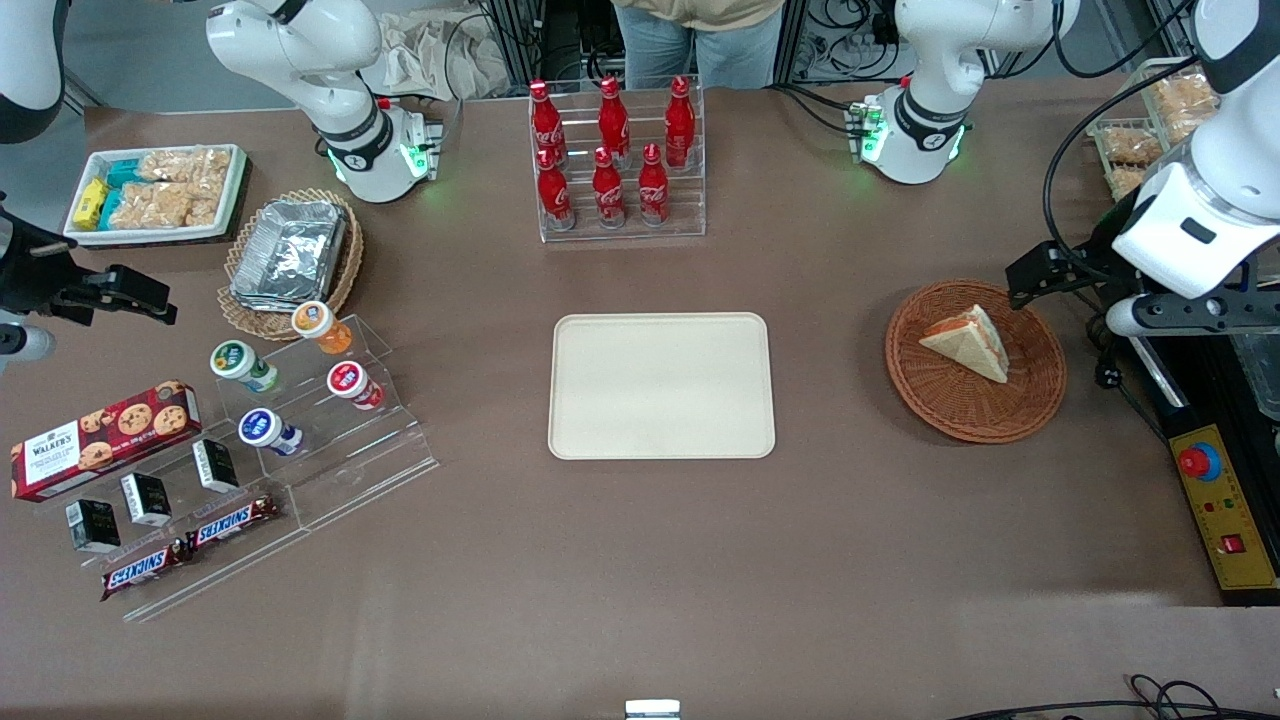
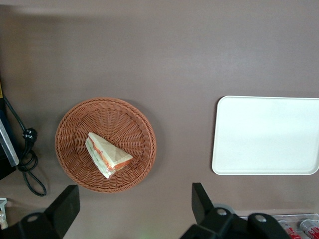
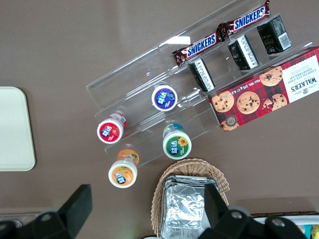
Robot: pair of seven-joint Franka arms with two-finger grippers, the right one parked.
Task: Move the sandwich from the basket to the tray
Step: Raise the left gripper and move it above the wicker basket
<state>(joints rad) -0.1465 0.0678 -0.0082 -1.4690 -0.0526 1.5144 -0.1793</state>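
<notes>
The sandwich (image 1: 968,343) is a pale triangular wedge with red-orange filling. It lies in the round reddish-brown wicker basket (image 1: 960,425) toward the working arm's end of the table. The cream-beige tray (image 1: 660,385) lies flat and bare at mid-table, apart from the basket. My left gripper (image 1: 1035,280) hangs high over the basket's rim, a little farther from the front camera than the sandwich. It is open wide and empty. The left wrist view shows the gripper (image 2: 135,191) above bare table, with the sandwich (image 2: 107,155), basket (image 2: 70,129) and tray (image 2: 266,134) below.
A rack of red cola bottles (image 1: 615,160) stands farther from the front camera than the tray. Toward the parked arm's end are an acrylic stand with cups and snacks (image 1: 300,390), a tan basket of foil containers (image 1: 290,255) and a white snack tray (image 1: 155,190). A yellow control box (image 1: 1225,505) sits beside the basket.
</notes>
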